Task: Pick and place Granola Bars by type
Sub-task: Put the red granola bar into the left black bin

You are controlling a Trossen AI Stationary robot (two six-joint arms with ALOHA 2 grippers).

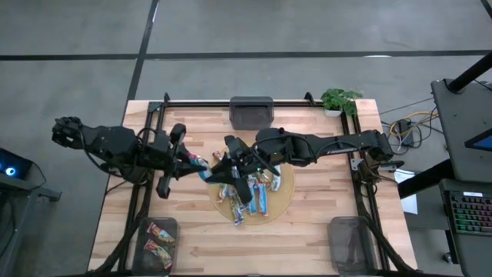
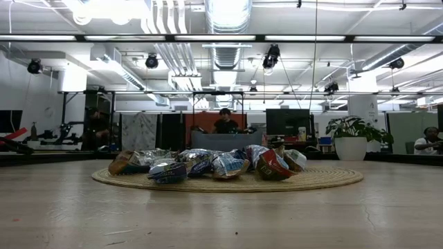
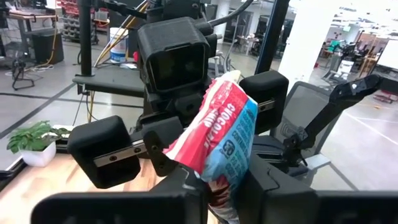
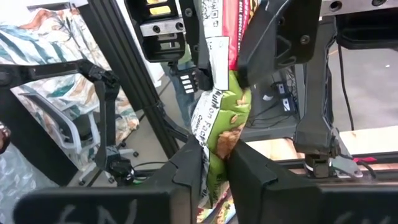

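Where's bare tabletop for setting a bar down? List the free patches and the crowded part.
Free: the wood between the two near-edge bins, left bin and right bin. Also the strip between the far bin and potted plant. Crowded: the round mat, heaped with granola bars, both arms above.

The red-and-blue wrapper of the bar in the left wrist view carries white letters reading "CHOCOLATE". In the right wrist view the same bar's back shows part of a "Nutrition Facts" heading and a square code.
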